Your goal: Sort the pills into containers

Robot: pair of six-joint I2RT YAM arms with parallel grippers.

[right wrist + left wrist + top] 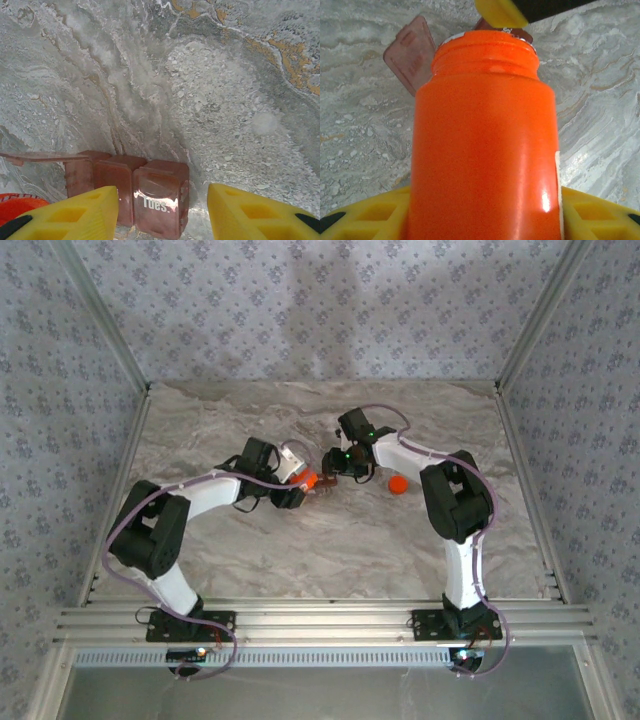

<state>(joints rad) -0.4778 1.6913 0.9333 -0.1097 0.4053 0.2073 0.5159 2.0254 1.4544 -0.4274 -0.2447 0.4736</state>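
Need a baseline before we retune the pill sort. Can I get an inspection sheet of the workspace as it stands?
Surface: marble-look tabletop, no spills seen.
Job's things: orange bottle, cap off, mouth pointing at the pill box. Three joined cells seen. End lid open, "Tues." cell shut. Pills: nothing seen.
Clutter: small orange round piece, maybe the bottle's cap, lying loose by the right arm.
Jaws: left jaws shut on the bottle. Right jaws open, at the box's "Tues." end.
Cables: lilac cables run along both arms, no snag seen.
Surroundings: patterned cloth walls, metal frame rails at the near edge.
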